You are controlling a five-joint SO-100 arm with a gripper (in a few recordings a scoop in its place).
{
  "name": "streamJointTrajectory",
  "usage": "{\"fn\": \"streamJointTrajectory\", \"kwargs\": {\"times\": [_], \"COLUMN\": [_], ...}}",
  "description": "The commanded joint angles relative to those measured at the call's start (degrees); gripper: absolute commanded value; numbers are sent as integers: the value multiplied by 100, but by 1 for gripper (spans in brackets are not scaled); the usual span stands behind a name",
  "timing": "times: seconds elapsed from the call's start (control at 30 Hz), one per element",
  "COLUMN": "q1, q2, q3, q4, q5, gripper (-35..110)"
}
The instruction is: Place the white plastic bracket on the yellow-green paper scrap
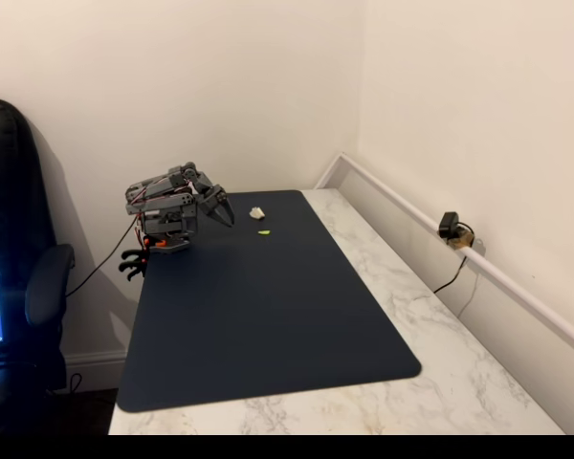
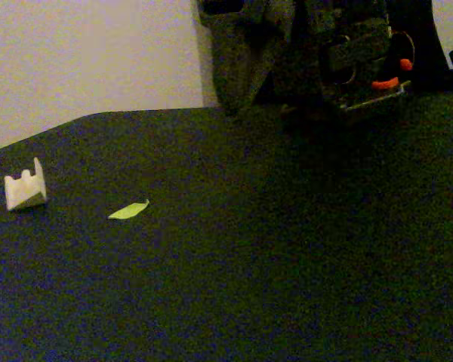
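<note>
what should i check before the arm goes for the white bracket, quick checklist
1. White plastic bracket resting free on the dark mat: ok.
2. Yellow-green paper scrap lying flat and uncovered: ok.
3. Bracket and scrap apart, nothing between them: ok.
4. Gripper empty, off the bracket: ok.
5. Jaws open wide enough for the bracket: cannot tell.
6. Mat between gripper and bracket unobstructed: ok.

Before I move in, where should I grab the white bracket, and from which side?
Grip the white plastic bracket across its solid lower body, probably from above. It sits upright on the mat with notched prongs on top, which look too thin to pinch. It lies apart from the yellow-green paper scrap, so nothing crowds the gripper.
</note>
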Motion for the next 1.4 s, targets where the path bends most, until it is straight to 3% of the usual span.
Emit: {"fn": "streamJointTrajectory", "kwargs": {"times": [0.0,0.83,0.93,0.97,1.17,1.37], "q1": [-35,44,571,668,1011,1099], "q2": [185,185,185,185,-185,-3401], "q3": [0,0,-18,-167,-1345,-4148], "q4": [141,141,-220,-193,44,413], "q5": [-26,53,624,1072,888,1081], "gripper": [0,2,1,1,0,0]}}
